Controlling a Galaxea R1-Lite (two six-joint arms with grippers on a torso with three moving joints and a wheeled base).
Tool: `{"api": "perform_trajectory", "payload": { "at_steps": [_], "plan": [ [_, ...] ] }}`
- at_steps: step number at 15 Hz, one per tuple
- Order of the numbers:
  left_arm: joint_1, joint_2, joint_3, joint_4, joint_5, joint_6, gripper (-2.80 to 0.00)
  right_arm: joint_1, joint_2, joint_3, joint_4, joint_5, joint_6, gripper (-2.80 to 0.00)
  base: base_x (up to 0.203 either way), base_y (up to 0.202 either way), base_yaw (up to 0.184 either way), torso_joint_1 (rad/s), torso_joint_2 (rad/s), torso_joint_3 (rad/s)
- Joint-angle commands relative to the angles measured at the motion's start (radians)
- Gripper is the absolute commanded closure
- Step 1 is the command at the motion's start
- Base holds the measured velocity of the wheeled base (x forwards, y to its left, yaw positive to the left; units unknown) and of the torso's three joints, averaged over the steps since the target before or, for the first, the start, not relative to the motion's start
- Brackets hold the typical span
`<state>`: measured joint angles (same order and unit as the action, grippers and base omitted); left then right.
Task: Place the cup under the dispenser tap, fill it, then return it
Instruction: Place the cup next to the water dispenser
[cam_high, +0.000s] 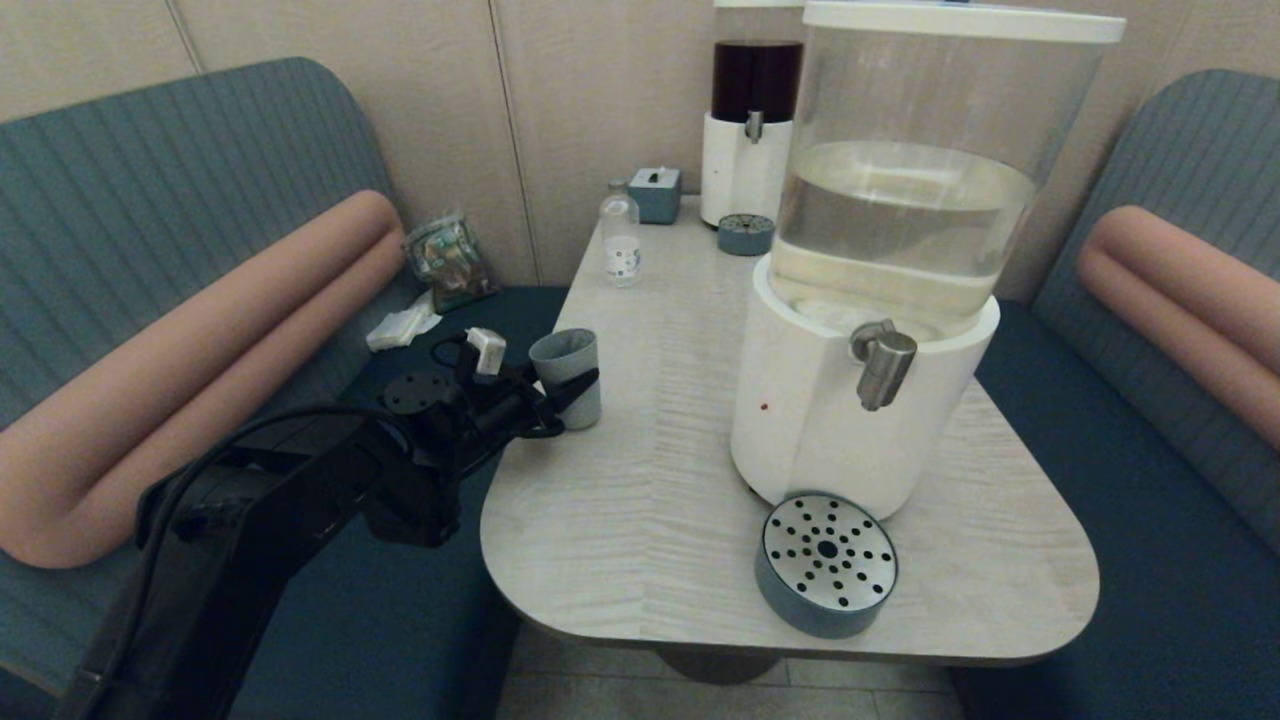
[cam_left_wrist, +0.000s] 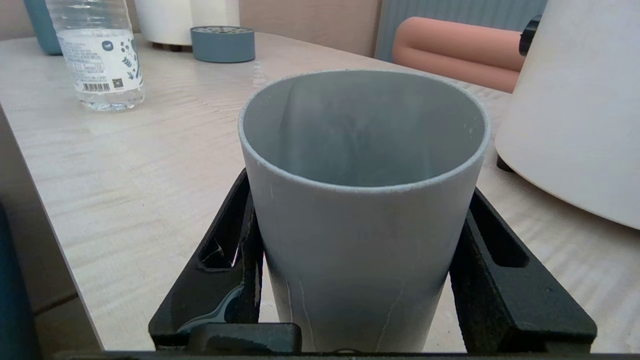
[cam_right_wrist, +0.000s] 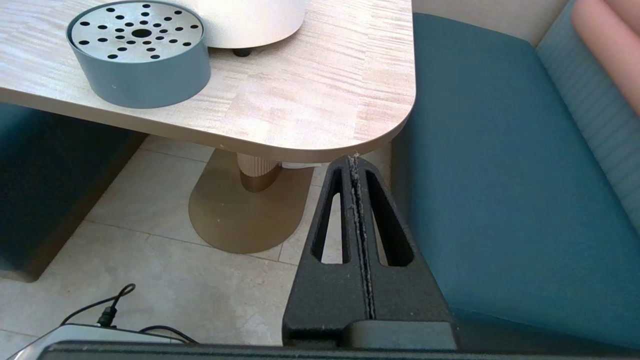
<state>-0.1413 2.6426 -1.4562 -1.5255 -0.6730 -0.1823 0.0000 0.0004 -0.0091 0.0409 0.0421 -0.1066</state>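
The grey-green cup (cam_high: 566, 378) stands upright near the left edge of the table (cam_high: 640, 520), and its inside (cam_left_wrist: 365, 135) looks empty. My left gripper (cam_high: 572, 388) reaches in from the table's left side and is shut on the cup, one black finger (cam_left_wrist: 235, 235) pressed against each side of its wall. The brushed-steel dispenser tap (cam_high: 882, 365) sticks out of the white base of the big clear-tank dispenser (cam_high: 850, 430), to the cup's right. My right gripper (cam_right_wrist: 355, 159) is shut with nothing in it, hanging low beside the table's front right corner.
A round blue-grey tray (cam_high: 825, 563) with a perforated metal top sits below the tap at the table's front. A small clear bottle (cam_high: 620, 240), a tissue box (cam_high: 655, 193), the dark-liquid dispenser (cam_high: 752, 130) and its small tray (cam_high: 745, 234) stand at the back. Teal benches flank the table.
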Motion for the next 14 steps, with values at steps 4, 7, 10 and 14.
{"api": "perform_trajectory", "payload": {
  "at_steps": [4, 7, 10, 14],
  "plan": [
    [0.0, 0.008, 0.002, -0.004, -0.005, 0.0, 0.0, 0.0, 0.0, 0.0, 0.001, 0.001, -0.001, 0.0, 0.0, 0.0, 0.0, 0.0, 0.0, 0.0],
    [0.0, 0.007, -0.013, -0.004, -0.005, 0.002, -2.8, 0.0, 0.0, 0.0, 0.001, 0.001, -0.001, 0.0, 0.0, 0.0, 0.0, 0.0, 0.0, 0.0],
    [0.0, 0.0, -0.013, -0.004, -0.005, 0.003, -2.8, 0.0, 0.0, 0.0, 0.001, 0.001, -0.001, 0.0, 0.0, 0.0, 0.0, 0.0, 0.0, 0.0],
    [0.0, -0.009, -0.002, -0.004, -0.005, 0.007, -2.8, 0.0, 0.0, 0.0, 0.001, 0.001, -0.001, 0.0, 0.0, 0.0, 0.0, 0.0, 0.0, 0.0]
  ]
}}
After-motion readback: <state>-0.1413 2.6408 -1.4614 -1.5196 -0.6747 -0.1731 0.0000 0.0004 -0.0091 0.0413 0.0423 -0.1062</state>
